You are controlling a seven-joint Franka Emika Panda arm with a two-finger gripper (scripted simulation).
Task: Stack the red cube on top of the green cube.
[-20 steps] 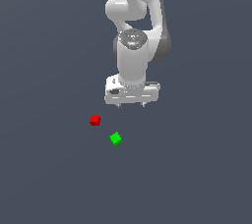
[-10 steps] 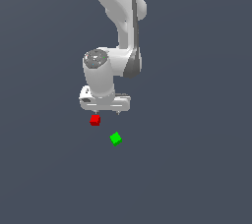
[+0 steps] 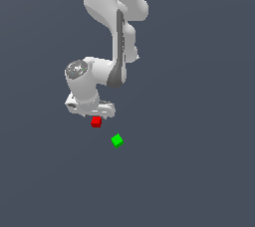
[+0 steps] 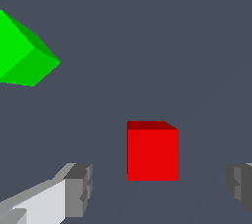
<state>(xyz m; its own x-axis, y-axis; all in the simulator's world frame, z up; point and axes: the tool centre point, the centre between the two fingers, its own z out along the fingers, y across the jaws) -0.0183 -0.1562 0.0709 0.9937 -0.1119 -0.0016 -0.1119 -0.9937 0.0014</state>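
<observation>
The red cube [image 3: 96, 121] sits on the dark grey floor, right under the white gripper [image 3: 92, 113]. In the wrist view the red cube [image 4: 153, 151] lies between the two grey fingertips [image 4: 78, 189], with a clear gap on each side, so the gripper [image 4: 160, 188] is open around it and not touching it. The green cube [image 3: 117, 140] rests on the floor a short way off, toward the exterior view's right and nearer the camera. It also shows in the wrist view [image 4: 22, 53], turned at an angle.
The white arm [image 3: 112, 27] rises above the gripper in the exterior view. The dark grey floor [image 3: 199, 171] spreads all around the two cubes.
The gripper has moved toward the exterior view's left and come down over the red cube. Both cubes stay where they were.
</observation>
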